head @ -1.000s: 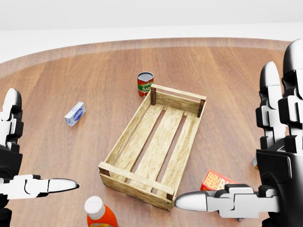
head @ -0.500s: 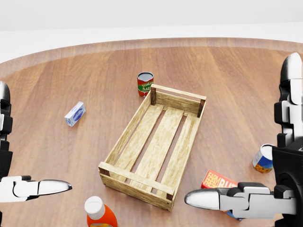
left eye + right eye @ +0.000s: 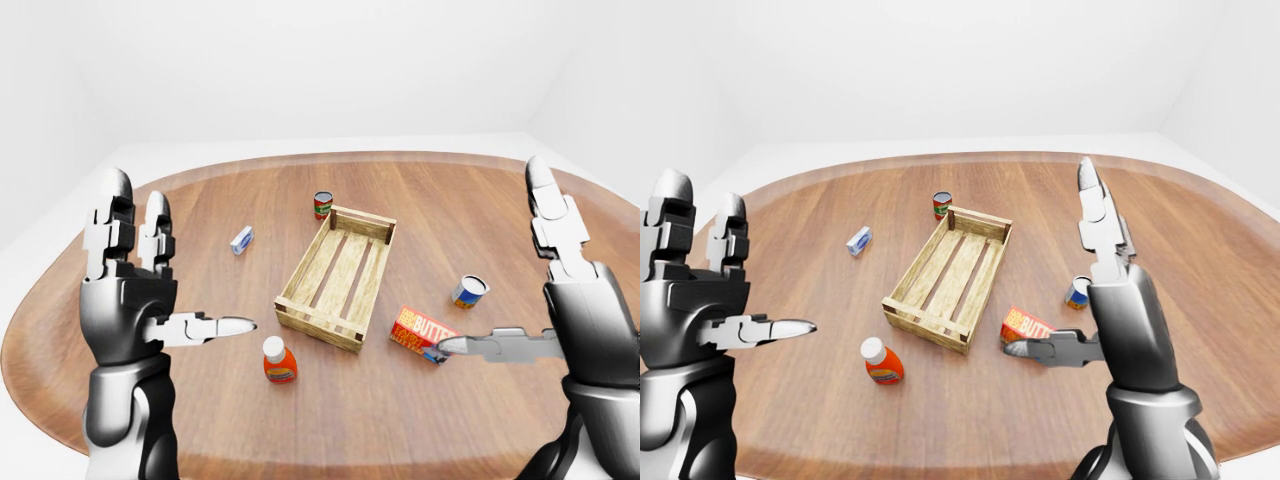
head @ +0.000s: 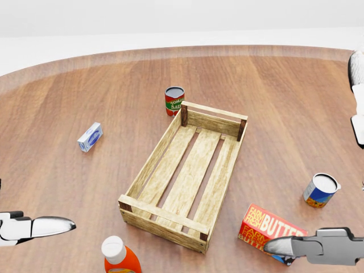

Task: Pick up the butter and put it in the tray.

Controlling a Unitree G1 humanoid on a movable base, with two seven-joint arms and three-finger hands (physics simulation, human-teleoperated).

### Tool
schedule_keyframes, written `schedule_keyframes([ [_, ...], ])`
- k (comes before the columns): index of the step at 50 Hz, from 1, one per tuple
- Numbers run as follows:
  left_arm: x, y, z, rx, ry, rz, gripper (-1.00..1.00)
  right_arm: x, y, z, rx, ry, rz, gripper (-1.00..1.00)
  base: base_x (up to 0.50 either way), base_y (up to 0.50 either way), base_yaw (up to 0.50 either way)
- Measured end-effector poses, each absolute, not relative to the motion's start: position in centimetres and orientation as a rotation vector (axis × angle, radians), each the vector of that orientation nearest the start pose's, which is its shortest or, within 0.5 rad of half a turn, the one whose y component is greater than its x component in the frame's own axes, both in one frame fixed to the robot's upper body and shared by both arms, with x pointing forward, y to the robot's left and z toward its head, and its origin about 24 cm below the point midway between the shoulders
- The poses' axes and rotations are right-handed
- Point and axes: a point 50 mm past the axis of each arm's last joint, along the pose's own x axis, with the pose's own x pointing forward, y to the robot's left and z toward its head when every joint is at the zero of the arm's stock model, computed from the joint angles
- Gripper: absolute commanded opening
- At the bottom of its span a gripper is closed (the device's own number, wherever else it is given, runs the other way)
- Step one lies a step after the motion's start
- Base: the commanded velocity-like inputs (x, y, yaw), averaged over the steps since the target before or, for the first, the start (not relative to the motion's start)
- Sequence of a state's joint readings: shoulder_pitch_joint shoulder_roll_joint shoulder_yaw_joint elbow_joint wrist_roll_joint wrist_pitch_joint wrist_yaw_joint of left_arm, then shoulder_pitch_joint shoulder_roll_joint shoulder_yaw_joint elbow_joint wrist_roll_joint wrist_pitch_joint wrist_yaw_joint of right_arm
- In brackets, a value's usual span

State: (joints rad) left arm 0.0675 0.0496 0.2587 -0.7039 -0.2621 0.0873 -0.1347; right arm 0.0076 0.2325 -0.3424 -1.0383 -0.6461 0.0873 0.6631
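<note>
A round wooden table [image 3: 200, 400] fills the left-eye view, its curved rim running along the top and down both sides, with pale floor and white walls beyond. Wide bare wood lies across the top of the table and along its right side.

A slatted wooden tray [image 4: 187, 176] sits near the middle, long and open-topped, angled from lower left to upper right in the head view. A red tomato can [image 4: 174, 100] stands just beside the tray's upper end. A small blue and white box [image 4: 90, 137] lies well apart to the left. An orange bottle with a white cap [image 4: 118, 256] stands near the tray's lower left corner, at the bottom edge of the head view. A blue and orange can [image 4: 321, 190] stands upright to the right of the tray.

The butter [image 4: 272, 230] is a flat red box with white lettering and a blue edge, lying on the table just beside the tray's lower right corner.

The left hand [image 3: 135, 290] is raised at the left, fingers upright and spread, thumb pointing right, holding nothing. The right hand [image 3: 1110, 300] is raised at the right, fingers upright, thumb stretched left so its tip overlaps the butter in these views; whether it touches cannot be told. It grips nothing.
</note>
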Motion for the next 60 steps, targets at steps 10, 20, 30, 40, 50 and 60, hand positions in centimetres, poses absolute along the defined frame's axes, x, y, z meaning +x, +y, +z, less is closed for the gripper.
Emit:
schedule_keyframes([
  [10, 19.5, 19.9, 18.4, -0.069, -0.607, 0.022, 1.0, 14.7, -20.3, 19.6, -0.757, -0.298, -0.227, 1.0, 0.0, 0.0, 0.0],
  [20, 19.5, 20.0, 18.4, -0.071, -0.61, 0.025, 1.0, 13.7, -20.9, 18.0, -0.781, -0.182, -0.2, 1.0, 0.0, 0.0, 0.0],
  [30, 19.6, 20.1, 18.6, -0.074, -0.616, 0.029, 1.0, 13.7, -20.7, 16.3, -0.767, -0.102, -0.1, 1.0, 0.0, 0.0, 0.0],
  [40, 19.5, 20.3, 18.7, -0.077, -0.626, 0.034, 1.0, 14.5, -20.4, 13.9, -0.733, -0.016, -0.008, 1.0, 0.0, 0.0, 0.0],
  [50, 19.5, 20.3, 18.8, -0.077, -0.626, 0.035, 1.0, 15.2, -20.5, 11.4, -0.695, 0.075, 0.054, 1.0, 0.0, 0.0, 0.0],
  [60, 19.6, 20.3, 18.6, -0.076, -0.62, 0.036, 1.0, 15.5, -21.1, 9.1, -0.668, 0.165, 0.084, 1.0, 0.0, 0.0, 0.0],
])
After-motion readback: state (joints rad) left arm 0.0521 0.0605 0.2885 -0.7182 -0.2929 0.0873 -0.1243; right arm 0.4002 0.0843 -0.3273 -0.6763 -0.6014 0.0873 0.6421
